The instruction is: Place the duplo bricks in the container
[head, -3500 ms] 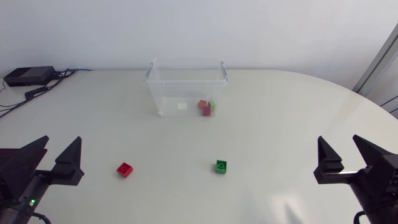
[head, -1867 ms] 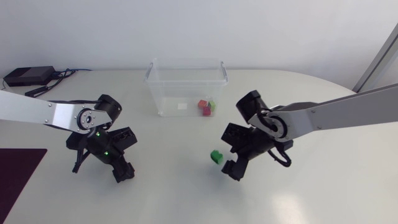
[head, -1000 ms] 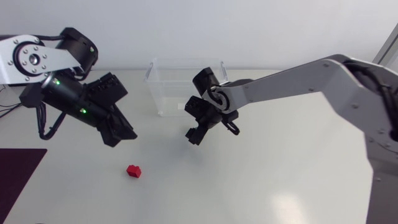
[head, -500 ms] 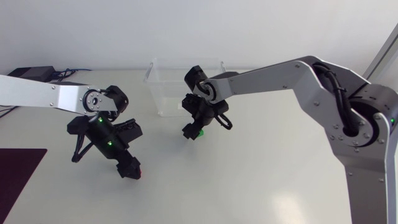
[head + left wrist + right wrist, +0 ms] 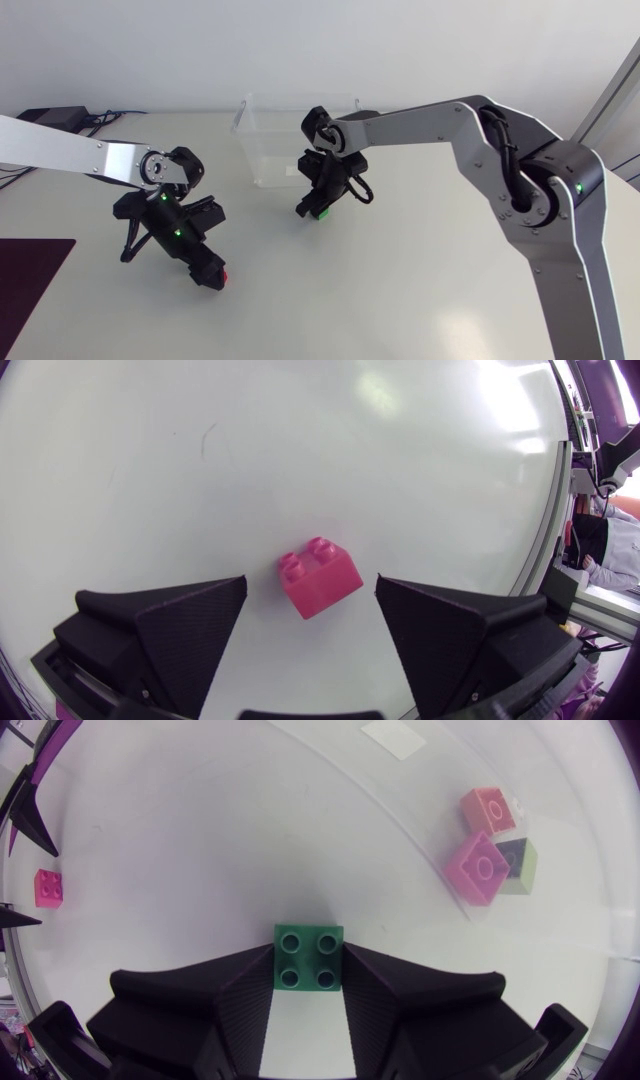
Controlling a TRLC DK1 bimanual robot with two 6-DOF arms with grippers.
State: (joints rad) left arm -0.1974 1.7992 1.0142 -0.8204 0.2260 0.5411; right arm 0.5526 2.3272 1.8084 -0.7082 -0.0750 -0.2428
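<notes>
A red duplo brick (image 5: 320,577) lies on the white table between the spread fingers of my left gripper (image 5: 310,610), which is open and touches it on neither side. From above, that gripper (image 5: 208,268) hangs low over the red brick (image 5: 222,280) at front left. My right gripper (image 5: 308,982) is shut on a green brick (image 5: 308,957), with a finger pressed against each side. It holds the green brick (image 5: 322,213) just in front of the clear plastic container (image 5: 262,140). Inside the container lie a red brick (image 5: 487,810), a pink one (image 5: 478,868) and a pale green one (image 5: 515,860).
A black box with cables (image 5: 45,122) sits at the back left of the table. A dark mat (image 5: 35,262) lies at the front left edge. My right arm (image 5: 430,110) spans the table in front of the container's right side.
My left gripper came down from high at the left and now straddles the red brick. My right gripper closed on the green brick and moved toward the container.
</notes>
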